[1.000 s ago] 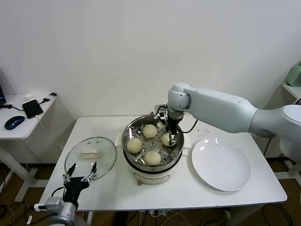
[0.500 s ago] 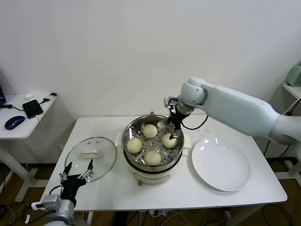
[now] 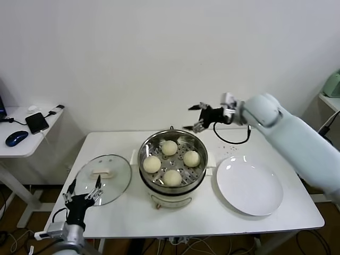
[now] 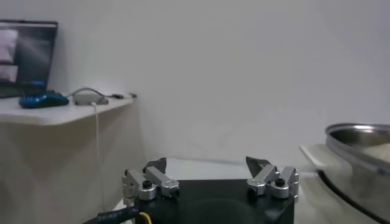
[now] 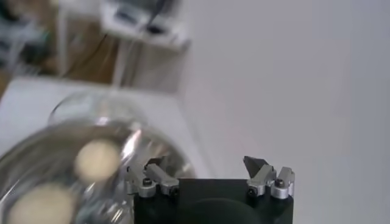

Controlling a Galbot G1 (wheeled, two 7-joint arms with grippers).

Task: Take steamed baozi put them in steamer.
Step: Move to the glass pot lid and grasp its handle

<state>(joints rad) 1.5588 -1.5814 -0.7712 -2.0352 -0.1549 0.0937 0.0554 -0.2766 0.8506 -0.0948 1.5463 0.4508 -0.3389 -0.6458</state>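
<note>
1. Right gripper (image 3: 197, 118): jaws apart, holding nothing. It hangs in the air above the far right rim of the steamer (image 3: 146, 169), w/ the fingers pointing left toward the wall side.
2. Right wrist view shows the same: right gripper (image 5: 206, 165) w/ two fingers (image 5: 150, 175) spread and a free gap between them; the steamer (image 5: 36, 146) is below, blurred.
3. Left gripper (image 3: 82, 189): jaws apart, empty. It stays low at the near left corner of the table (image 3: 234, 223), just near of the glass lid (image 3: 103, 172).
4. Left wrist view: left gripper (image 4: 207, 171) w/ both fingers wide apart; steamer rim (image 4: 359, 143) is seen at the side.
5. Steamed baozi: all four lie inside the steamer on the perforated tray. One far (image 3: 169, 147), one right (image 3: 191, 158), one near (image 3: 171, 177), one left (image 3: 152, 163). They are close but I cannot tell if they touch.
6. Steamer stands in the middle of the table, on a white base.
7. White plate (image 3: 249, 187) is right of the steamer, nothing on it; glass lid lies flat on the left.
</note>
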